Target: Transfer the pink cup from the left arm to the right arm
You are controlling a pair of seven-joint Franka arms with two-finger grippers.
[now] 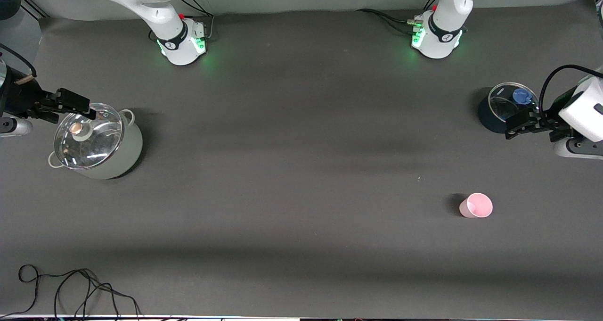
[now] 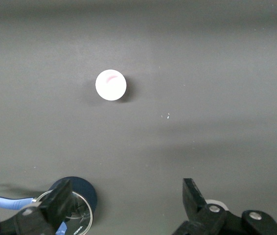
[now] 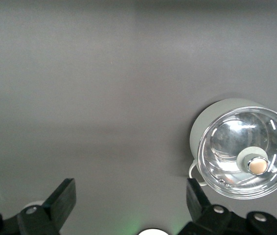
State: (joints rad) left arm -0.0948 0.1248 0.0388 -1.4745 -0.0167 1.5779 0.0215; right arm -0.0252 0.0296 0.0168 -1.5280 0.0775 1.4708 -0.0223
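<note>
Both pincers spread, aloft over the pots; pink cup (image 1: pixel 476 205) untouched.

The left arm (image 1: pixel 582 109) reaches in from the right end of the table, wrist turned down, and its left gripper (image 1: pixel 520 123) hangs in the air with the two fingers (image 2: pixel 60 200) spread wide and nothing between them. The right arm (image 1: pixel 14 99) comes in at the left end, its right gripper (image 1: pixel 70 105) also up in the air, fingers (image 3: pixel 62 198) wide apart and empty. Both bases stand along the top edge of the front view, green lights on.
</note>
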